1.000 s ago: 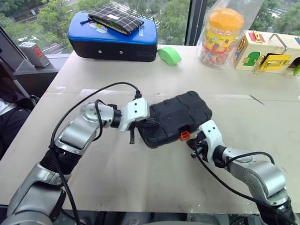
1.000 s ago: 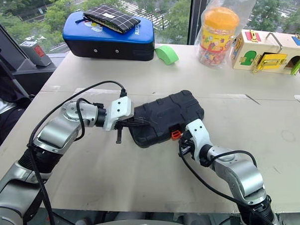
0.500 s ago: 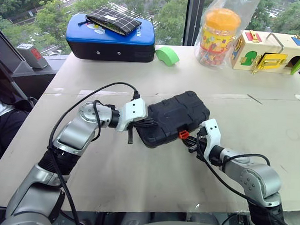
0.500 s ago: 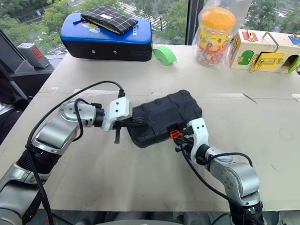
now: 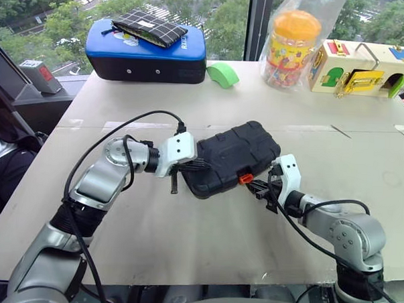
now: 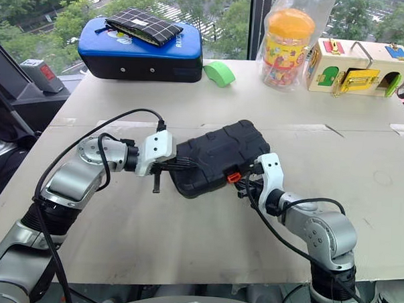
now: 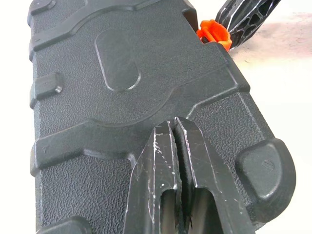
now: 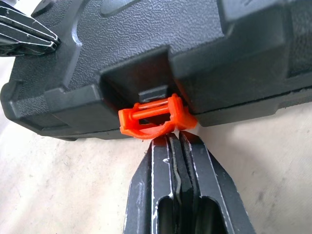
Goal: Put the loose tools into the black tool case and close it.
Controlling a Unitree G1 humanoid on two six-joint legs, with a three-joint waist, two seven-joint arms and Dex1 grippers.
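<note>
Black tool case (image 5: 234,157): closed clamshell, bumpy textured lid up, lying askew at mid-surface between the two arms.
Orange latch (image 8: 156,118): small clip on the case's near edge; it sticks out from its recess, its lower lip tilted away from the case wall.
Right end effector (image 8: 174,141): fingers pressed together with nothing between them; the tips touch the underside of the orange latch, at the level of the surface.
Left end effector (image 7: 174,127): fingers pressed together, holding nothing; the tips rest on the textured lid near the case's left end.
Surface (image 5: 185,238): pale board top, bare around the case.
Blue padded case (image 5: 147,53): at the far left edge; a short white word is printed at its right end, too small to read.
Checked pouch (image 5: 144,25): dark with a white grid, lying on top of the blue padded case.
Green wedge (image 5: 222,74): just beside the blue padded case, to its right.
Orange-lidded jar (image 5: 295,43): clear, with a colourful printed label, inside a clear bag at the far edge; the lettering cannot be made out.
Wooden latch box (image 5: 363,70): pale box with coloured doors and metal fittings, far right corner.
</note>
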